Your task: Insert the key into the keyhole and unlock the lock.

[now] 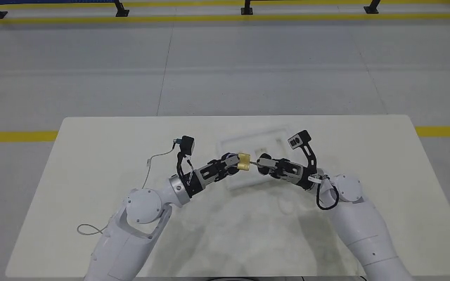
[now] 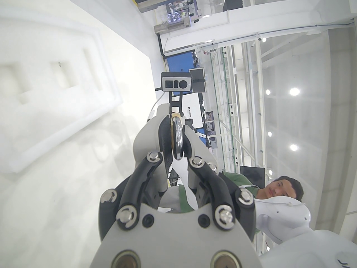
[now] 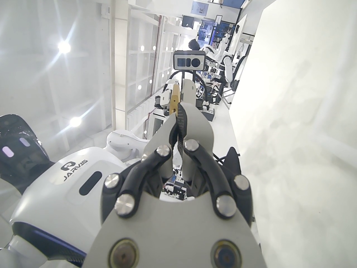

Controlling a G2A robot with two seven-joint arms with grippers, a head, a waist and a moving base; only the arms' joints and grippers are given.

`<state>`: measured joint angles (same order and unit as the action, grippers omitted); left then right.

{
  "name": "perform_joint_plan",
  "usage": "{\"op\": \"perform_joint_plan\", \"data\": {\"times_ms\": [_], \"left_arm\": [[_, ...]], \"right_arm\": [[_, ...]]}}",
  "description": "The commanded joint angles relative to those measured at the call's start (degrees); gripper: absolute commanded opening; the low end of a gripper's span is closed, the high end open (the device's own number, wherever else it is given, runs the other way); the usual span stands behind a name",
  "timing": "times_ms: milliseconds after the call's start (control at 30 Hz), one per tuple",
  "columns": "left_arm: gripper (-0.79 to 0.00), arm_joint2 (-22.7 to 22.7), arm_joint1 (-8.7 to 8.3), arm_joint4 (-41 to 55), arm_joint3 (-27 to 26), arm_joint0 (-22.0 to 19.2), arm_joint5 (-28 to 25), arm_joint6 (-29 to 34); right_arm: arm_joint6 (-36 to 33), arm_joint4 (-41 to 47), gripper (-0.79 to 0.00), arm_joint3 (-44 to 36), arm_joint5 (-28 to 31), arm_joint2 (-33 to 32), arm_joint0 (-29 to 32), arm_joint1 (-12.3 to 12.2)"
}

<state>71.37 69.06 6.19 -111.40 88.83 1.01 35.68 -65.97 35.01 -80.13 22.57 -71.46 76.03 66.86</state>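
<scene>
Two arms meet over the middle of the white surface (image 1: 105, 154), with their pincers tip to tip and raised above it.

1. Left pincer (image 1: 235, 163): the fingers are pressed onto the lock (image 1: 244, 162), a brass padlock. The lock projects beyond the fingertips toward the other arm. In the left wrist view, the lock (image 2: 177, 138) appears edge-on as a narrow shiny strip clamped between the two pads of the left pincer (image 2: 176, 131).

2. Right pincer (image 1: 259, 162): the fingers are pressed together. In the top view a slim piece, the key (image 1: 254, 164), spans the short gap from these fingertips to the side of the lock. It is too small to tell whether the key tip sits inside the keyhole or only touches the lock body. In the right wrist view, the dark ribbed pads of the right pincer (image 3: 178, 111) meet at the tips, and the brass lock (image 3: 174, 98) stands just beyond them, in line with the fingers.

3. Foam tray (image 1: 253, 135): a white tray lies flat on the surface behind the two pincers, on the side away from the robot. In the left wrist view, the tray (image 2: 107, 71) shows a raised rim and three rectangular recesses. The lock and key are held apart from the tray.
</scene>
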Motion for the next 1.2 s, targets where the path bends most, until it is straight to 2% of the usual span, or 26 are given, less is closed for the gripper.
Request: {"op": "perform_joint_plan", "data": {"times_ms": [0,633,1167], "left_arm": [[-0.785,0.0,0.0,0.0,0.0,0.0,0.0,0.0],[-0.785,-0.2,-0.04,0.2,0.2,0.0,-0.1,-0.5],[-0.785,1.2,-0.85,1.7,0.9,-0.5,1.4,3.9]], "right_arm": [[0.1,0.2,-0.785,0.1,0.0,0.1,0.0,0.0],[-0.7,1.1,-0.785,0.4,0.0,-0.8,-0.2,-0.5],[-3.3,1.7,-0.785,0.9,-0.4,-0.4,-0.2,-0.8]]}}
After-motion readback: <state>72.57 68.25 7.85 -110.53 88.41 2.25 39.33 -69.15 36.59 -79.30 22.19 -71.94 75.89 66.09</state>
